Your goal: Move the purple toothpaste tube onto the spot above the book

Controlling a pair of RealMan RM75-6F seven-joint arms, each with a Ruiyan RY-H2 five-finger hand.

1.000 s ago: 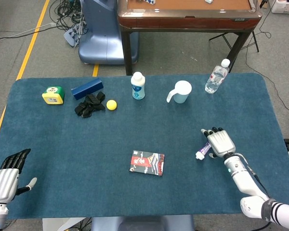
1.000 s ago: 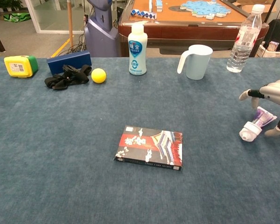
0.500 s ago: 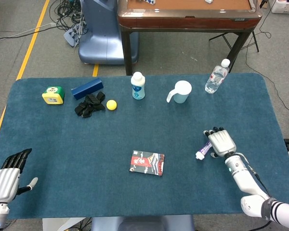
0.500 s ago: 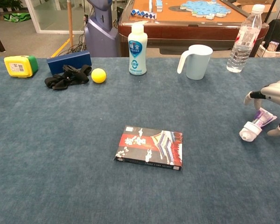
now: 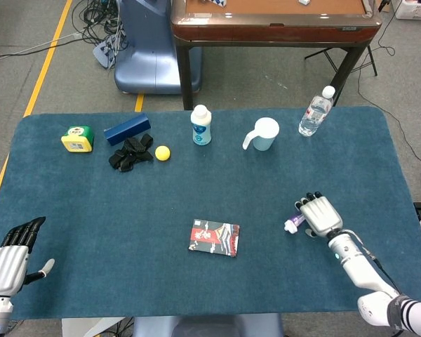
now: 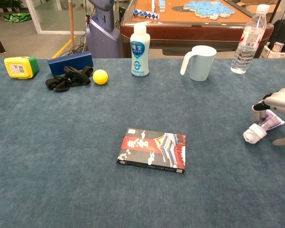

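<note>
Right hand, metallic, closing around soft purple toothpaste tube, white cap out; flat glossy book on felt.

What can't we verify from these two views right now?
- Right hand on the purple toothpaste tube: the hand covers the tube's rear in head view, and the frame edge cuts the hand off in chest view, so a firm grip is unconfirmed.
- Left hand: head view only.
- Book cover text: too small.
</note>
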